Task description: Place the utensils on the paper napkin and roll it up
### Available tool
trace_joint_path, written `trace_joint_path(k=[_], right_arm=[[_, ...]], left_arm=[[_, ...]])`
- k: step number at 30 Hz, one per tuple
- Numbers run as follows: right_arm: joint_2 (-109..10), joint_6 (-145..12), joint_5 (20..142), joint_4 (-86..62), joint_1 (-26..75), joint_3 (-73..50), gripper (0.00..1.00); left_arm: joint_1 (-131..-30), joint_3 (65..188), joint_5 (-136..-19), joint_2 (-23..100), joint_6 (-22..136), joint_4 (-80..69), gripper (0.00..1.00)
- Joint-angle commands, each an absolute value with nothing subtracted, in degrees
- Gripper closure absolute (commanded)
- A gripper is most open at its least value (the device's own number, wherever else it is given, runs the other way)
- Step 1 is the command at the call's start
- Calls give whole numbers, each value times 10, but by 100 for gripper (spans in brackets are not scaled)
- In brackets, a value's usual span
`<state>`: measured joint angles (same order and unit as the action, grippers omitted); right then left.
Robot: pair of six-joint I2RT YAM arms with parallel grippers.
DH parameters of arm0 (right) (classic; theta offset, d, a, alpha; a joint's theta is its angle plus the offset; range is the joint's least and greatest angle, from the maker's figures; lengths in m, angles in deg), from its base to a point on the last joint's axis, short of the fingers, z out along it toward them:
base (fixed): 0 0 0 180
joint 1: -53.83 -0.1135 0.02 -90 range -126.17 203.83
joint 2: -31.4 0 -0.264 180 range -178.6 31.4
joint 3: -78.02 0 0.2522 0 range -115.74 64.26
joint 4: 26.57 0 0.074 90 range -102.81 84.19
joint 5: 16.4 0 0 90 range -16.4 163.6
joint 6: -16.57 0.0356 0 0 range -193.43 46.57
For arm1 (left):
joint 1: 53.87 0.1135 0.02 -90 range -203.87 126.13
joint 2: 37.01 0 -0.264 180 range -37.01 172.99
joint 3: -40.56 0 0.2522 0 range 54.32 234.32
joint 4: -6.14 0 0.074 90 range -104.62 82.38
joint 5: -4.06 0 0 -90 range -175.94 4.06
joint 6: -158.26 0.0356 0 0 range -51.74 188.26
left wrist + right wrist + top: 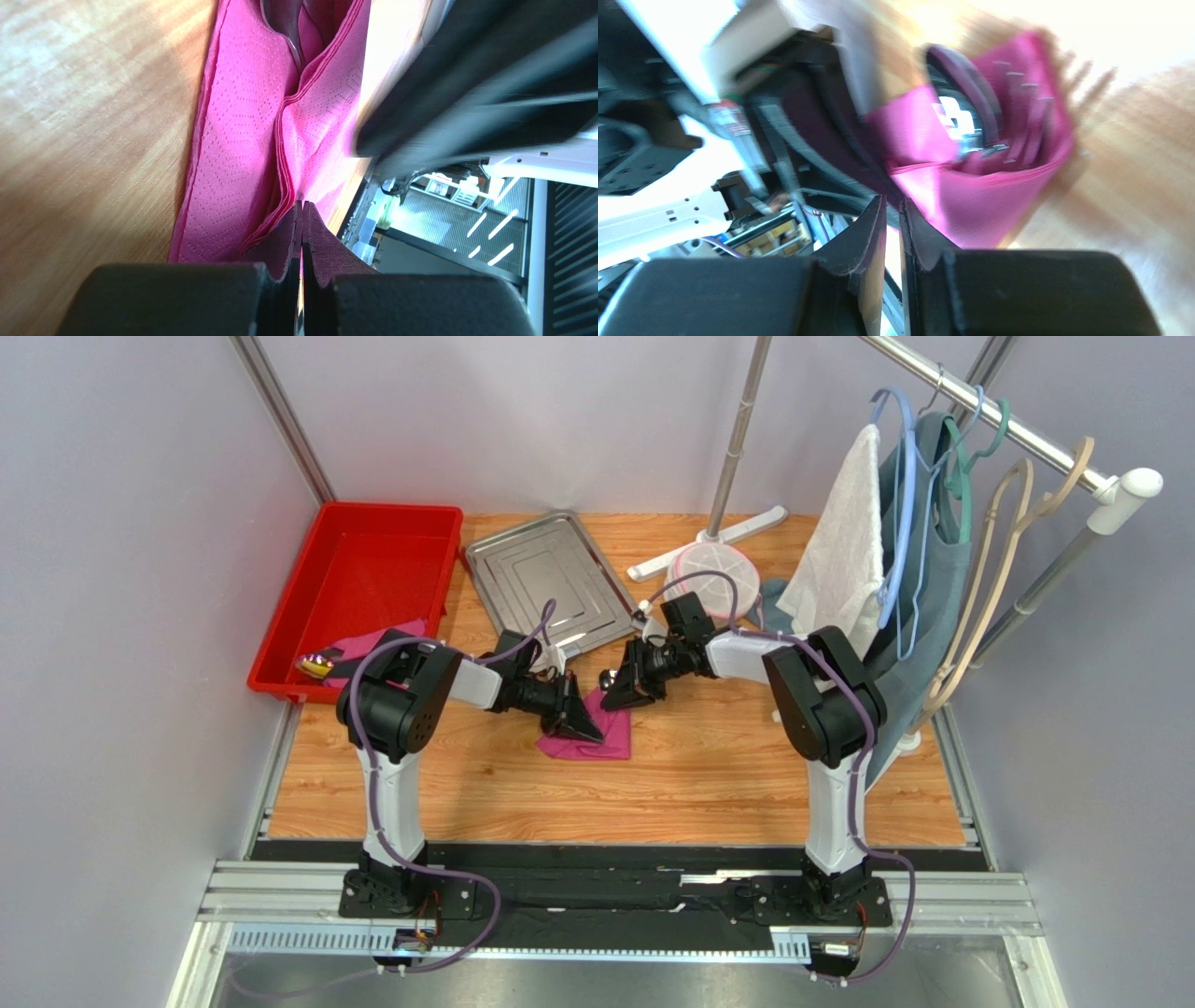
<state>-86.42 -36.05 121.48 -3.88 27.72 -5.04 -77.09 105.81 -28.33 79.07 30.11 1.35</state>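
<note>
The magenta paper napkin (596, 732) lies on the wooden table, folded over the utensils. In the left wrist view the napkin (238, 140) is a creased fold with a silver spoon (283, 24) inside at the top. In the blurred right wrist view the napkin (990, 189) wraps a spoon bowl (959, 115) and fork tines (1027, 126). My left gripper (578, 720) (302, 208) is shut, its tips against the napkin's layered edge; nothing shows between the jaws. My right gripper (624, 686) (891, 204) stands at the napkin's far edge, jaws nearly together with a thin empty slit.
A steel tray (547, 585) lies behind the napkin. A red bin (362, 588) stands at the far left with a pink sheet and a small yellow-black object. A white round strainer (709, 567), a clothes rack with hangers and a white towel (842, 546) stand at the right.
</note>
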Motion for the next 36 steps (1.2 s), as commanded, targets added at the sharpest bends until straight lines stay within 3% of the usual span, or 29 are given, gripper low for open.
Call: trace_joint_path(k=[1, 16, 19, 25, 29, 33, 35, 36], right_arm=[[-803, -394, 1179, 11, 276, -79, 84], [-874, -435, 1088, 63, 245, -111, 91], [-888, -447, 1073, 75, 243, -116, 92], [-902, -479, 1035, 102, 235, -114, 96], [-902, -502, 1016, 108, 225, -109, 97], [-902, -514, 1002, 95, 220, -98, 98], [-902, -515, 1000, 93, 218, -97, 99], [-902, -516, 999, 94, 218, -97, 99]], left_arm=[[-771, 1042, -338, 809, 335, -4, 100], [-771, 1039, -336, 798, 329, 6, 100], [-771, 1038, -336, 787, 331, 6, 95], [-769, 1040, -336, 740, 337, -16, 81], [-744, 1017, -330, 657, 354, -50, 61], [-700, 1007, -353, 577, 406, -159, 49], [-672, 1000, -370, 562, 429, -211, 29], [-655, 999, -386, 557, 438, -228, 29]])
